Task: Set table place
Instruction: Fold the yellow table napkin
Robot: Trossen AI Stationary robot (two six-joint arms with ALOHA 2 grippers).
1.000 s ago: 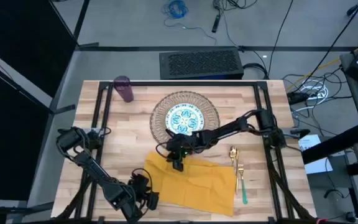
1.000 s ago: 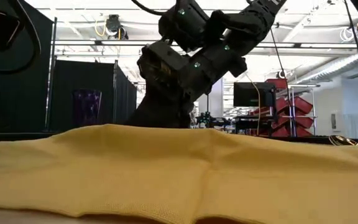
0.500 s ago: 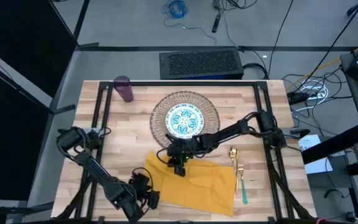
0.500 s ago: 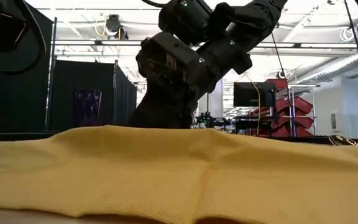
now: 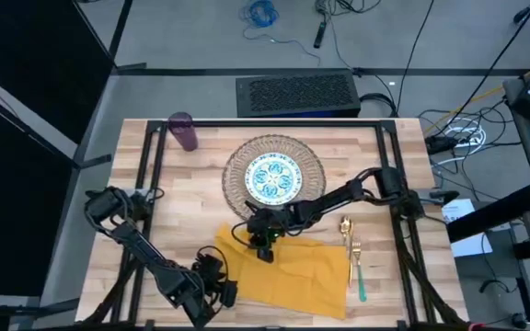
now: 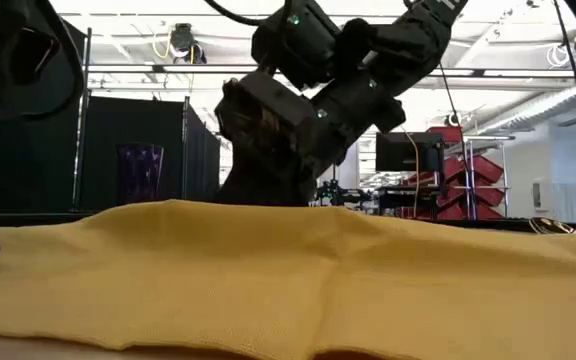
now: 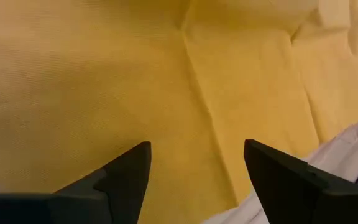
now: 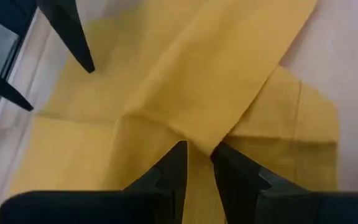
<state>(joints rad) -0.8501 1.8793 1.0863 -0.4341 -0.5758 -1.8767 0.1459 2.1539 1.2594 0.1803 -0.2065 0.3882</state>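
- Since the earlier frame: right gripper point(image 5: 263, 241) has crept slightly toward the table's near edge; in the low view its head sits a touch lower and more tilted. Napkin, plate, cutlery and cup unchanged.
- Landmark for all places: the napkin, lying at the table's point(image 5: 182, 193) near edge, centre.
- Cup point(image 5: 184, 131): well apart from the napkin, at the far-left corner. Purple, cylindrical, upright.
- Left gripper point(image 5: 212, 285): just beside the napkin's near-left edge, low over the cloth. Wrist view shows its two fingers spread wide, nothing between them.
- Mat point(image 5: 274, 175) with plate point(image 5: 272, 176) centred on it: just beyond the napkin's far edge. Mat is round woven straw; plate is white with a teal pattern.
- Right gripper: over the napkin's far part, left of centre. Wrist view shows fingertips point(image 8: 178, 163) nearly together over a raised fold; clenched on cloth or merely close, I cannot tell.
- Fork and spoon point(image 5: 353, 257): touching or just beside the napkin's right edge. Gold heads, teal handles.
- Napkin texture: mustard knit-like weave, creased, folds overlapping, humped in the low view.
- Risk (judgement): a thin pinch may catch one layer only, so the fold slips out or bunches; dragging the cloth could nudge the cutlery.
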